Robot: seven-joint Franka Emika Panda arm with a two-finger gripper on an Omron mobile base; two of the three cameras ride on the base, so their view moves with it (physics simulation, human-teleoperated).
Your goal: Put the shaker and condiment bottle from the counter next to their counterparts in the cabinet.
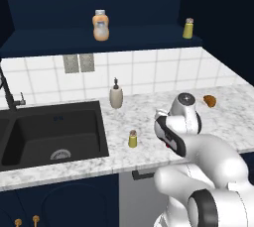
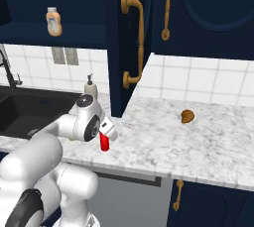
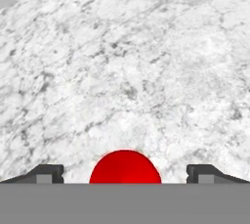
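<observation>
I am at the first pick: my claw [image 3: 125, 175] hangs over the slim bright red squeeze bottle [image 3: 125, 167], jaws spread wide to either side of its rounded top and not touching it. The bottle stands upright on the white-grey marbled stone worktop [image 2: 163, 137], near its front edge. Next, I judge, I must drop lower so the fingertips [image 3: 48, 173] straddle the body, then close squarely so it does not tip.

Count: one red bottle; one stubby olive-yellow shaker with a tan-brown cap [image 1: 132, 139], on the worktop just right of the black sink [image 1: 49, 134]. In the dark navy cabinet's open shelf [image 1: 139, 36] stand one squat orange-beige bottle with a pale cap [image 1: 100, 25] and one pale yellow shaker with a grey cap [image 1: 188, 28], well apart.
</observation>
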